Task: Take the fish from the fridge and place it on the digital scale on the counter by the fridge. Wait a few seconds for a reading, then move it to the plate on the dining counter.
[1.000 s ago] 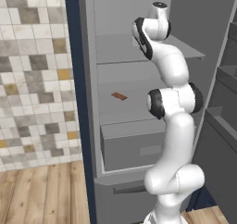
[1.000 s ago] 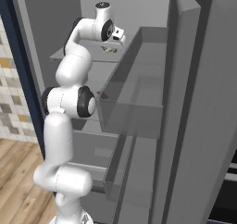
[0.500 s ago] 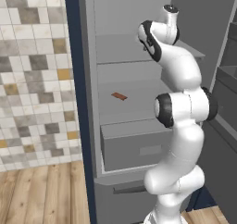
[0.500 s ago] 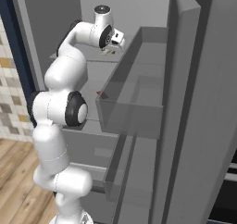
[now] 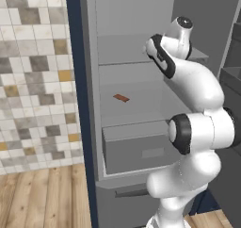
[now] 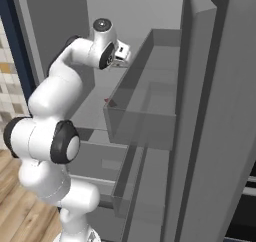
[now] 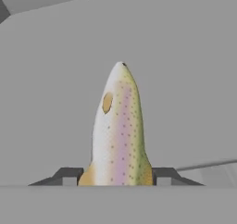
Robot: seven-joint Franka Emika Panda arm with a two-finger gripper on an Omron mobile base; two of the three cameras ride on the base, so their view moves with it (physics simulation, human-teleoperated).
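Between the two dark finger tips at the bottom of the hand view, the gripper (image 7: 118, 176) is closed on the fish (image 7: 119, 126), one tip pressing the belly and the other the back, around mid-body. The fish stands straight away from the hand along the gripper's own line, its pointed head farthest out, its body pale and speckled with a pink stripe down the middle, a greenish edge and a small orange patch near the head. Behind it lies plain grey fridge surface, with a darker edge across the upper corner and a lighter ledge at the lower right. In the right base view the gripper (image 6: 121, 57) is up in the upper part of the open fridge (image 6: 150, 16), just beside the near corner of a grey door bin (image 6: 142, 103); the fish itself is too small to make out there. In the left base view the white arm (image 5: 188, 81) reaches in at the level of the upper shelf (image 5: 122, 57). Lower down, well apart from the hand, a flat reddish-brown bar (image 5: 121, 98) lies on the middle shelf, above the wide grey drawer (image 5: 139, 147).
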